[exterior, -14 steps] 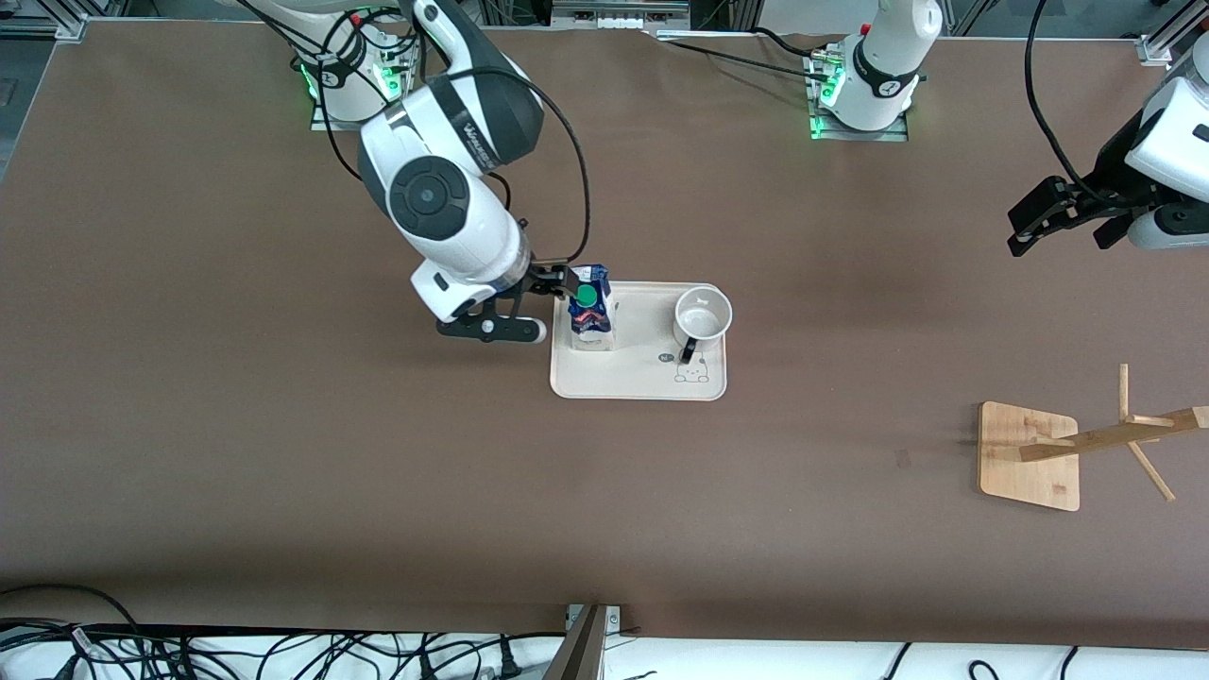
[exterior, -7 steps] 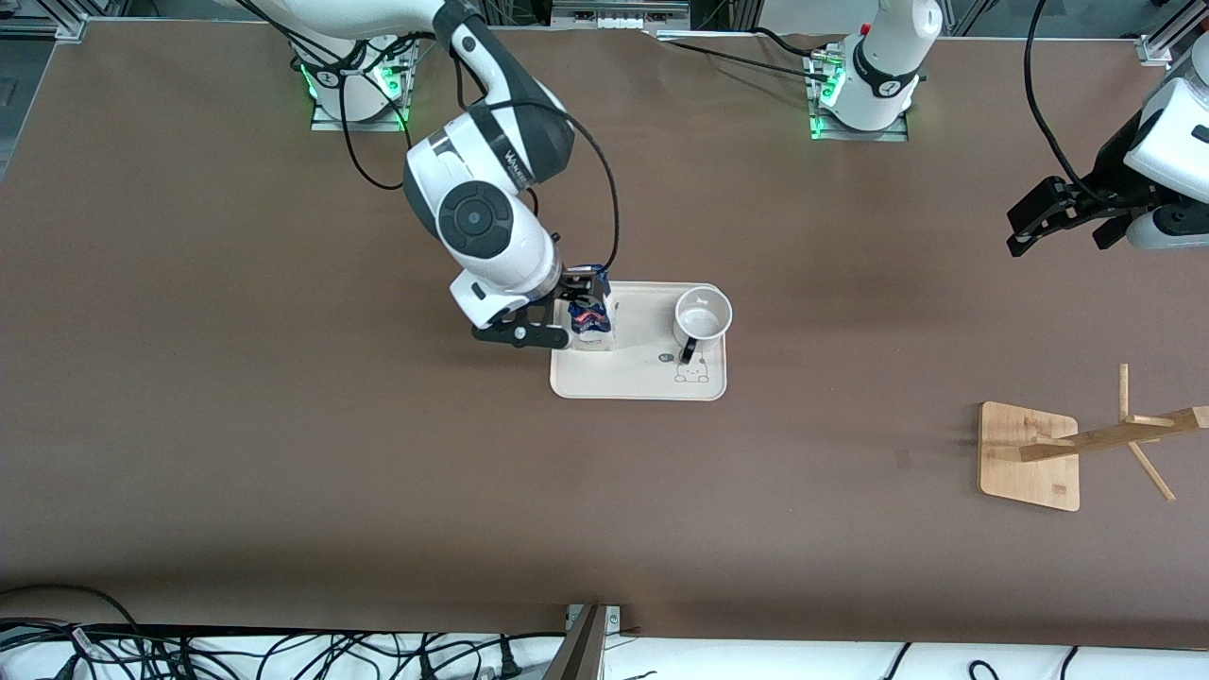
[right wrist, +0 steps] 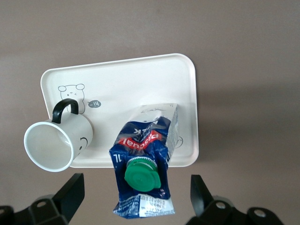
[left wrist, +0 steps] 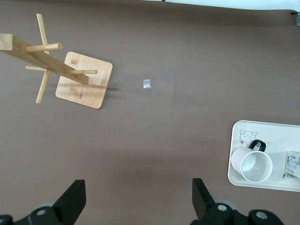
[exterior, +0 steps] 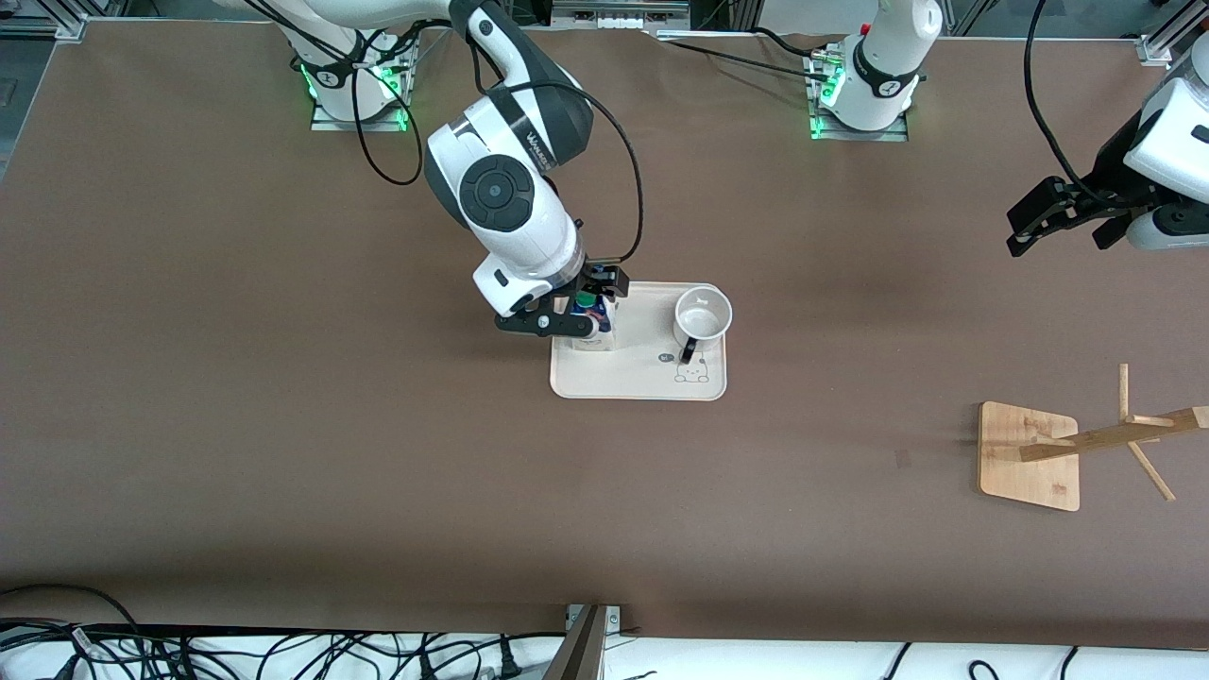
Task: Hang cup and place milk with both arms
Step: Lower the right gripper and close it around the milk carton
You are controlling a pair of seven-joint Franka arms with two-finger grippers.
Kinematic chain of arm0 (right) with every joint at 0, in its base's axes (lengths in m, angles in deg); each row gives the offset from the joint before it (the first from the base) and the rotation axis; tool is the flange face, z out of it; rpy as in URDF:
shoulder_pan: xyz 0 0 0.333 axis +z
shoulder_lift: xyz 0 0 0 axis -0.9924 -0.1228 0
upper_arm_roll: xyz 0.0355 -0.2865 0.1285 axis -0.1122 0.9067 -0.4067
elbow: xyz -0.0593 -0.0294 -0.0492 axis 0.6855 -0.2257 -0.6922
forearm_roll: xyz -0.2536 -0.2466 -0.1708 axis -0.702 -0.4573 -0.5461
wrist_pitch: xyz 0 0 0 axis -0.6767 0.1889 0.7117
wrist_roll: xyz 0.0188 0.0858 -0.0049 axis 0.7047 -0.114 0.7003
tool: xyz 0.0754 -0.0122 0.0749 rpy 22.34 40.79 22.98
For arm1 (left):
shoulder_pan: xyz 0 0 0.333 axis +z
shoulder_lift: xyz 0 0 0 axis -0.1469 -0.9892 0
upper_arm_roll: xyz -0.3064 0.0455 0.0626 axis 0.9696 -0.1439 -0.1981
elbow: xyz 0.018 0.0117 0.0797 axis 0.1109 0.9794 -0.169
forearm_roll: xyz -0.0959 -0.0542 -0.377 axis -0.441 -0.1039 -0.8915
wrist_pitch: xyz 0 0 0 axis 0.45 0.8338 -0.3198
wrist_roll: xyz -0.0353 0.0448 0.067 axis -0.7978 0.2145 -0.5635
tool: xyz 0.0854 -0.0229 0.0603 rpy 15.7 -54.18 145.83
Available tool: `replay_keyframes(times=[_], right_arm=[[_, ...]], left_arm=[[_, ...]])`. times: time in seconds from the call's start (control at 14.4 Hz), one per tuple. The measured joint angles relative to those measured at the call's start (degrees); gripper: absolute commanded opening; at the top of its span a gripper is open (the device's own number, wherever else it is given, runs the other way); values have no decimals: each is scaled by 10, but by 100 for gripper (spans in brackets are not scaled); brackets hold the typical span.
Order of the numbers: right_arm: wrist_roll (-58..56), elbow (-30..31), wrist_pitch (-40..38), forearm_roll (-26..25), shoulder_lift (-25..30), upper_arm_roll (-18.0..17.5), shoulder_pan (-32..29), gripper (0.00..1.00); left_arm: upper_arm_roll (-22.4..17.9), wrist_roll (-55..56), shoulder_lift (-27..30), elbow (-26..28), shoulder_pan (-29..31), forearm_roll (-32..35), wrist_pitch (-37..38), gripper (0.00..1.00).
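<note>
One milk (right wrist: 143,164), one cup (exterior: 702,319), one tray (exterior: 642,378), two pincers released, right pincer (exterior: 578,304) over milk.

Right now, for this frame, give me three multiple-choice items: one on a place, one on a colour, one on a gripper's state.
1. Where does the cup stand?
A. on the tray
B. on the wooden rack
C. on the bare table

2. What colour is the milk carton's cap?
A. red
B. green
C. white

3. How is the right gripper?
A. shut on the cup
B. open, over the milk
C. shut on the rack

Key: 1 A, the cup sits in the tray beside the milk; 2 B, the right wrist view shows it green; 3 B, its fingers stand apart either side of the carton.
</note>
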Motion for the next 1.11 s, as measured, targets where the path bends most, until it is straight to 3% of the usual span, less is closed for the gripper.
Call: replay_keyframes(times=[1.11], right_arm=[[0, 1, 71, 2, -43, 3, 5, 100]], left_arm=[[0, 0, -1, 0, -1, 0, 0, 100]])
